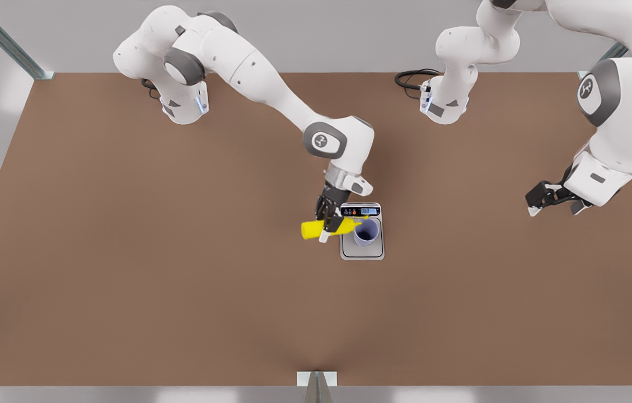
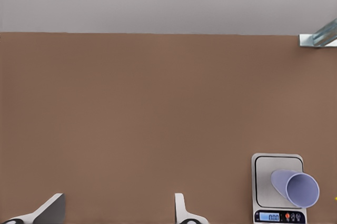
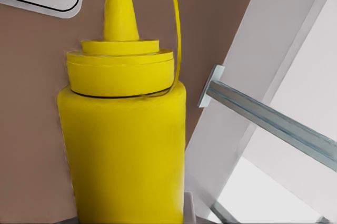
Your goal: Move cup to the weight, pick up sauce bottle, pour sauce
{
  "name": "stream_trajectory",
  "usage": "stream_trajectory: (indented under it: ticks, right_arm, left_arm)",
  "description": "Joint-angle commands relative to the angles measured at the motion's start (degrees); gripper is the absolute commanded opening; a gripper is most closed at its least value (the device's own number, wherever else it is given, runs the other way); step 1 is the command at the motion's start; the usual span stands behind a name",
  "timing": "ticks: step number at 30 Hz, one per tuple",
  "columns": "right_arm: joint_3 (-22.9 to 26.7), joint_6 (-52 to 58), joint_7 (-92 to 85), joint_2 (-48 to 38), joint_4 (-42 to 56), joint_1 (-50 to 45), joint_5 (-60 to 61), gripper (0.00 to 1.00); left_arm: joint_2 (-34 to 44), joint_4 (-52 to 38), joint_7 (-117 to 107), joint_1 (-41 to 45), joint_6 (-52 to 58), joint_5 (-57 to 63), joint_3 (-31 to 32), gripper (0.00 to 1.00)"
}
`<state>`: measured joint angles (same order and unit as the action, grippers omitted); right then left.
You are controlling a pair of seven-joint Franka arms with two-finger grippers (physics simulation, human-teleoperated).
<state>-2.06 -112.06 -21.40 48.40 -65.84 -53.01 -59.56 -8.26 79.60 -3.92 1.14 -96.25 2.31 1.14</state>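
Fingers of the right gripper (image 1: 329, 224) clamp the bright yellow squeeze bottle (image 1: 324, 228), tipped nearly flat, its cone nozzle pointing over the pale lavender tumbler (image 1: 366, 232). That cup stands upright on the silver-grey plate of the small kitchen scale (image 1: 361, 251) at mid-table; whether it holds anything cannot be told. Far toward the front view's right, the left gripper (image 1: 553, 210) waits above the brown table (image 1: 125, 252), fingers apart.

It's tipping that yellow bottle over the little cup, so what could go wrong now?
The sauce bottle lies almost flat in the right tool, its nozzle at the rim of the cup, so sauce might land on the weight instead. A nudge from the nozzle could also topple the cup. The left tool waits open, far off.
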Motion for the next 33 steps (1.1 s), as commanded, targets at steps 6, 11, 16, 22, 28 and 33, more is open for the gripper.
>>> stream_trajectory:
  ticks: [6,11,16,22,28,33]
  right_arm:
    - [0.1,2.2,-1.5,3.1,3.3,-1.2,-6.8,0.55]
    - [0.1,1.8,-4.3,5.9,5.7,-1.8,-11.6,0.55]
    - [0.1,1.4,-4.2,8.7,7.2,-2.2,-12.8,0.55]
    - [0.1,1.3,-4.2,8.7,7.2,-2.2,-12.8,0.55]
    - [-0.1,1.4,-4.0,6.2,7.1,-0.4,-7.0,0.55]
    - [0.0,-0.8,-7.5,3.8,7.0,3.7,10.8,0.55]
  left_arm:
    - [-0.8,-0.1,0.0,0.0,-0.4,-0.5,0.1,1.00]
    - [-1.1,-0.1,0.0,0.0,-0.6,-0.2,0.0,1.00]
    - [-0.9,0.5,0.0,0.0,0.3,-0.4,0.0,1.00]
    - [-1.3,0.3,0.0,0.0,-0.3,0.0,0.0,1.00]
    - [-1.3,0.1,-0.1,0.0,-0.3,0.0,0.0,1.00]
    - [-1.8,-0.1,-0.1,0.0,-0.4,0.1,0.0,1.00]
